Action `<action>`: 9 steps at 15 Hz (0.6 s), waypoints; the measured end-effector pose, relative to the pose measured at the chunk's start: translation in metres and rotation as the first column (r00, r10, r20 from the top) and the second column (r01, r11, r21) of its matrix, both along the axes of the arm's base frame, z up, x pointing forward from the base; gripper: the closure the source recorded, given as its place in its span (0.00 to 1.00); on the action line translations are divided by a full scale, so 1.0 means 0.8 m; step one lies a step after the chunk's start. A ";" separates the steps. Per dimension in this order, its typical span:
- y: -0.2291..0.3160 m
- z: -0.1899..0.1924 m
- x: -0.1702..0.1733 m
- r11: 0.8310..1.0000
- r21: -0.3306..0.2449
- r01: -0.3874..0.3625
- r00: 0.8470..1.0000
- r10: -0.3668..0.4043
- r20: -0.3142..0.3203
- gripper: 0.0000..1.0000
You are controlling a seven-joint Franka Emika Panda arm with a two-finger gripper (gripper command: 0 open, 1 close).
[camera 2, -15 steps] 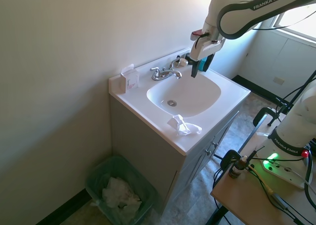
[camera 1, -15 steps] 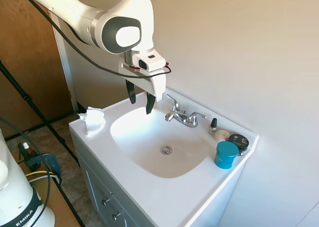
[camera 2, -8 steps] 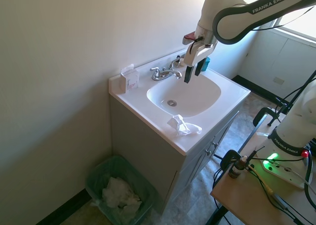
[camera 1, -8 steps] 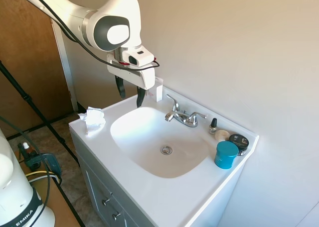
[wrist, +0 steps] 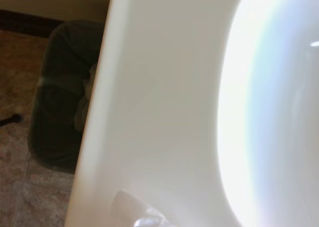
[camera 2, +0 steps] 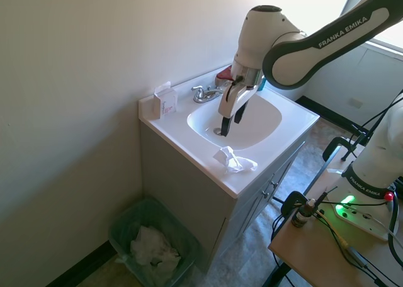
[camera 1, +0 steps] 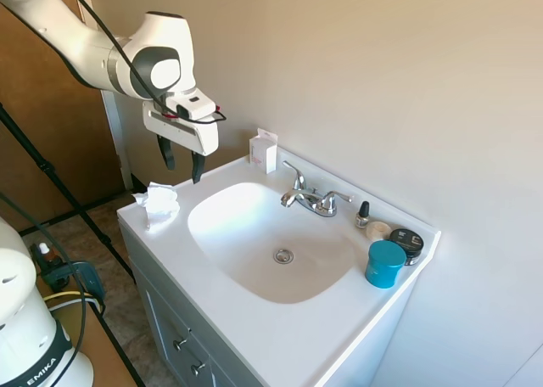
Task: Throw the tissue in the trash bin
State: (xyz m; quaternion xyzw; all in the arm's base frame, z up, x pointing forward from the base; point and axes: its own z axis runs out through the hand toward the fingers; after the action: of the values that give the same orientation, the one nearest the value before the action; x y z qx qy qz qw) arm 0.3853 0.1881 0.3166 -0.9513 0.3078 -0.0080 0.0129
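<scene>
In the first exterior view the tissue lies crumpled on the counter's left front corner — just below and left of the hand, which hangs open and empty above the sink edge.

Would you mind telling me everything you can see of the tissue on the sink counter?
The tissue is a small crumpled lump of thin white paper with wrinkly folds and a few peaks sticking up. It lies loose on the white counter, on the front corner at the end away from the teal cup, just outside the basin's rim. Nothing holds it: the gripper hovers above and slightly to the basin side, fingers apart, not touching it. In the second exterior view it sits near the counter's front edge.
</scene>
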 end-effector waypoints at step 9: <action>0.032 -0.052 -0.027 1.000 -0.017 -0.008 0.997 0.007 -0.074 1.00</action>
State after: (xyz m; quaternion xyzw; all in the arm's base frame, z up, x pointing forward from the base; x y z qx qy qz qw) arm 0.3640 0.2135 0.2748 -0.9522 0.3046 0.0244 -0.0068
